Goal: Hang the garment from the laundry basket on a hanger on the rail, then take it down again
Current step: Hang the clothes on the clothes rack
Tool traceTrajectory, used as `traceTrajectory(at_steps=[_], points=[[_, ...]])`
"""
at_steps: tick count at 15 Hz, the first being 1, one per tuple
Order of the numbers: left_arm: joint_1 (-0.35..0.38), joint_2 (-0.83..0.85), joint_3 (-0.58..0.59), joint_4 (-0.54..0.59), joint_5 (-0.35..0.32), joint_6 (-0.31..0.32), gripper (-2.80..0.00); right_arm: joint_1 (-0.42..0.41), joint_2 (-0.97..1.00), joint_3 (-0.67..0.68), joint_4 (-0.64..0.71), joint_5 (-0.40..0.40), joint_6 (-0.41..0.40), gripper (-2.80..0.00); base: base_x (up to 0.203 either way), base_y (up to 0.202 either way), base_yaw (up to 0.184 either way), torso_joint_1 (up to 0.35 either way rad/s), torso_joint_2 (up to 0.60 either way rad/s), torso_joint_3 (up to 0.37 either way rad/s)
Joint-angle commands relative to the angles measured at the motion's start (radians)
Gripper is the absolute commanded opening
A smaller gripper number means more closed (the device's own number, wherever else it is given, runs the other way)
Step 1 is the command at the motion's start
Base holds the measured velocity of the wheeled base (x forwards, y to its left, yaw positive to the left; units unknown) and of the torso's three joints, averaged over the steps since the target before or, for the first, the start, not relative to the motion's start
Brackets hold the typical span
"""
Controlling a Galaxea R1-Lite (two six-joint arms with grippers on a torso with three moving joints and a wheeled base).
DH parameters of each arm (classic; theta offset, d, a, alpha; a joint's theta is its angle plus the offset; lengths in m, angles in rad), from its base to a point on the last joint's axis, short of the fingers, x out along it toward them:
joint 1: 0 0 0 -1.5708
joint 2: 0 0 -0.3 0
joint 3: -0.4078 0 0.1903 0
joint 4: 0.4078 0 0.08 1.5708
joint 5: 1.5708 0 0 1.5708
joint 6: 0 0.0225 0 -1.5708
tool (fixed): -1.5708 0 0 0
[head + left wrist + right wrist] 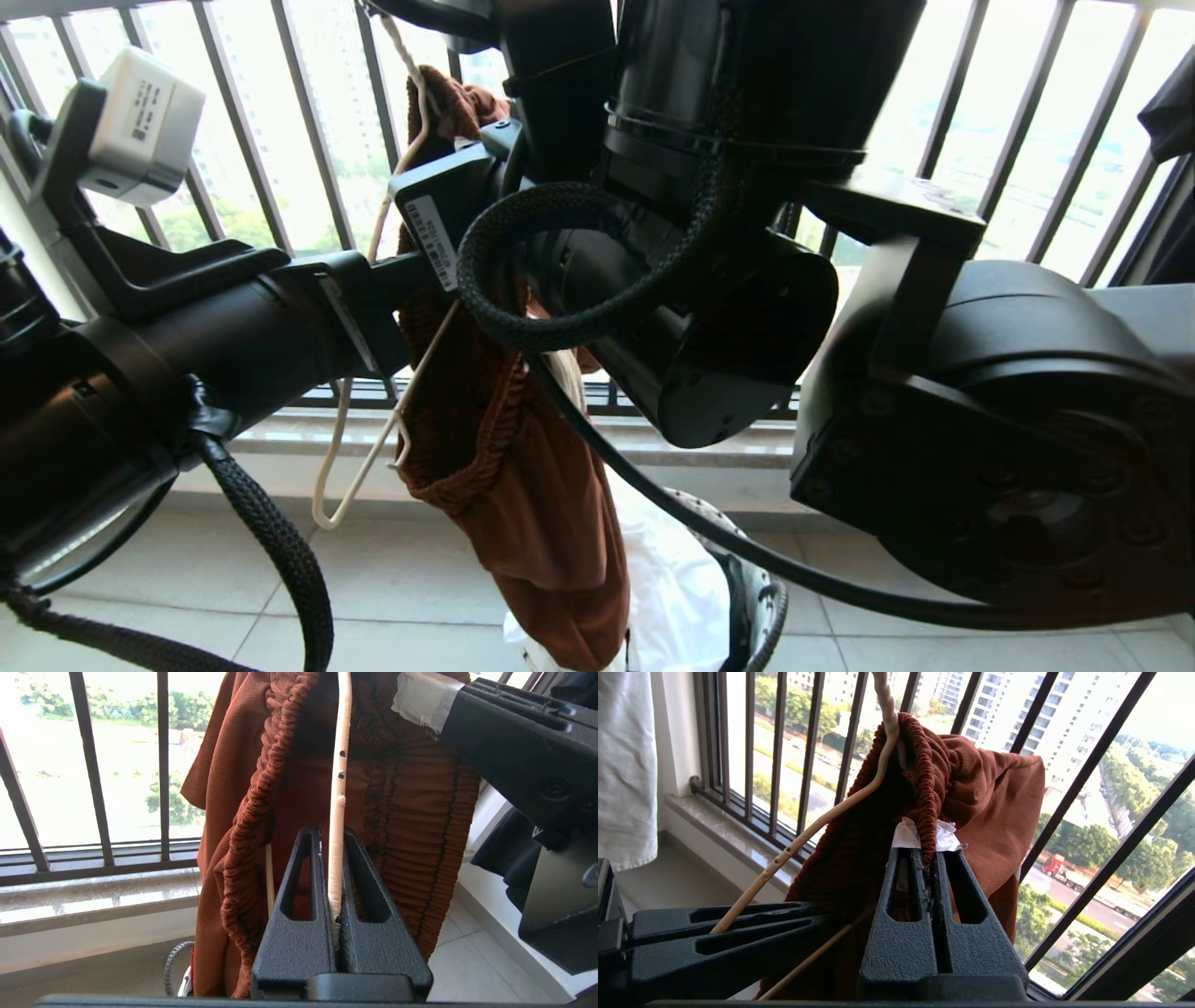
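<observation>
The left claw (pixel 337 877) is clamped on one sloping arm of the cream wire hanger (pixel 337 793), its two black fingers (pixel 299 914) pressed flat against the wire from either side. This grip likely steadies the hanger so it cannot swing while the cloth is worked.

The right claw (pixel 930 858) is pinched on the ribbed waistband of the rust-brown shorts (pixel 990 793), close under the hanger's neck. Scraps of white tape show at its fingertips (pixel 906 835). In the right wrist view the left claw lies just beside it, with the hanger wire running into it. Holding the waistband there suggests the right arm is feeding or pulling the band along the wire.

Seen from the head, both arms crowd the middle of the picture. The shorts (pixel 551 532) hang bunched from the hanger (pixel 373 439), waistband gathered near the top and the legs trailing down. The hanger tilts steeply, one end low, its neck rising out of the top of the frame. The rail is not in view, so whether the hook rests on it cannot be told.

Below the shorts stands the basket (pixel 756 597), showing its white-and-black side, with white cloth (pixel 672 579) inside. Behind everything runs a black railing (pixel 280 140) of upright bars above a pale ledge, and the floor (pixel 420 597) is tiled.
</observation>
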Motion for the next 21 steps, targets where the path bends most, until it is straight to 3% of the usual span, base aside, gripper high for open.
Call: traceTrajectory(at_steps=[1, 3, 6, 10, 13, 16, 21], points=[[-0.001, 0.001, 0.003, -0.006, 0.001, -0.003, -2.80, -0.009, 0.002, -0.004, -0.003, -0.003, -0.004, -2.80, 0.000, 0.000, 0.000, 0.000, 0.00, 0.000], [-0.002, 0.008, 0.022, -0.062, -0.001, -0.002, -2.80, -0.011, 0.002, -0.004, -0.004, -0.003, -0.012, -2.80, 0.000, 0.000, 0.000, 0.000, 0.00, 0.000], [-0.002, 0.057, 0.099, -0.268, -0.049, 0.022, -2.80, -0.008, 0.003, 0.001, -0.005, -0.003, -0.008, -2.80, 0.000, 0.000, 0.000, 0.000, 0.00, 0.000], [-0.002, 0.064, 0.136, -0.344, -0.077, 0.037, -2.80, -0.009, -0.003, 0.012, -0.007, -0.006, -0.002, -2.80, 0.000, 0.000, 0.000, 0.000, 0.00, 0.000], [-0.002, 0.104, 0.185, -0.501, -0.112, 0.037, -2.80, -0.009, -0.001, 0.016, -0.031, -0.014, -0.005, -2.80, 0.000, 0.000, 0.000, 0.000, 0.00, 0.000], [-0.002, 0.119, 0.202, -0.564, -0.114, 0.035, -2.80, -0.011, -0.003, 0.027, -0.033, -0.014, -0.005, -2.80, 0.000, 0.000, 0.000, 0.000, 0.00, 0.000], [-0.002, 0.115, 0.202, -0.567, -0.115, 0.031, -2.80, -0.011, -0.004, 0.027, -0.033, -0.014, -0.007, -2.80, 0.000, 0.000, 0.000, 0.000, 0.00, 0.000]])
